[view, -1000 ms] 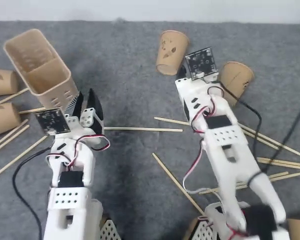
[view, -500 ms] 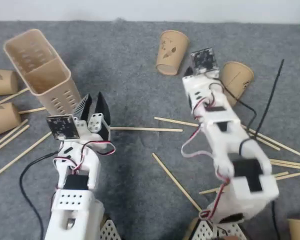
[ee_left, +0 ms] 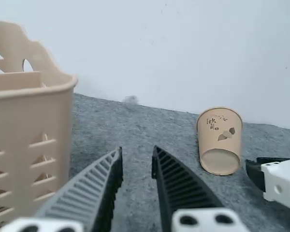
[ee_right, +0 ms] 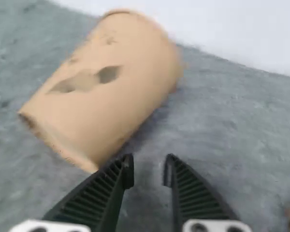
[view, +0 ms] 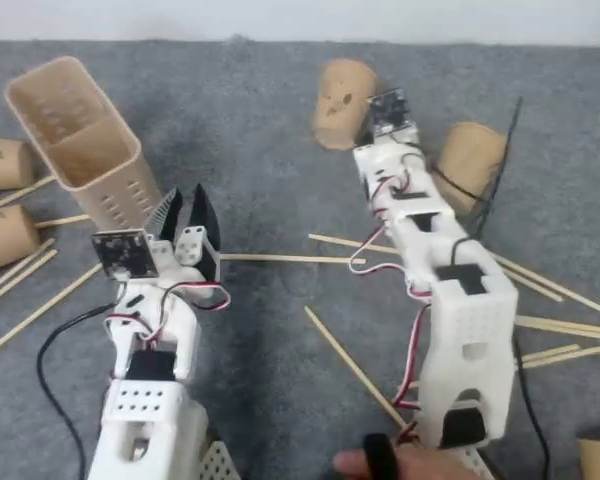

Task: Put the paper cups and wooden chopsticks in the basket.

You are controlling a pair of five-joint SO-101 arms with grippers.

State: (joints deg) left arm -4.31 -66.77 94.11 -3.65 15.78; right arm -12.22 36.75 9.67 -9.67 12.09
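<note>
**A:** How far along is this? The basket (view: 120, 192) looks empty to me.

**B:** Yep, nothing's in it, so basically zero done. The left claw (view: 188, 196) sits just beside the basket, tips a bit apart, holding nothing. The right claw (ee_right: 149, 162) is well away from it, also slightly apart and empty, right up against a tipped cup (ee_right: 106, 82). Two cups (view: 5, 238) lie near the basket, the others farther off. Chopsticks (view: 290, 259) are scattered around it.

**A:** So everything's left?

**B:** I'd say so.

It looked like a lab bench. An exposed circuit board (view: 123, 252) hung over a grey felt mat (view: 270, 180), a bare white wall (ee_left: 183, 48) just behind the mat.
</note>
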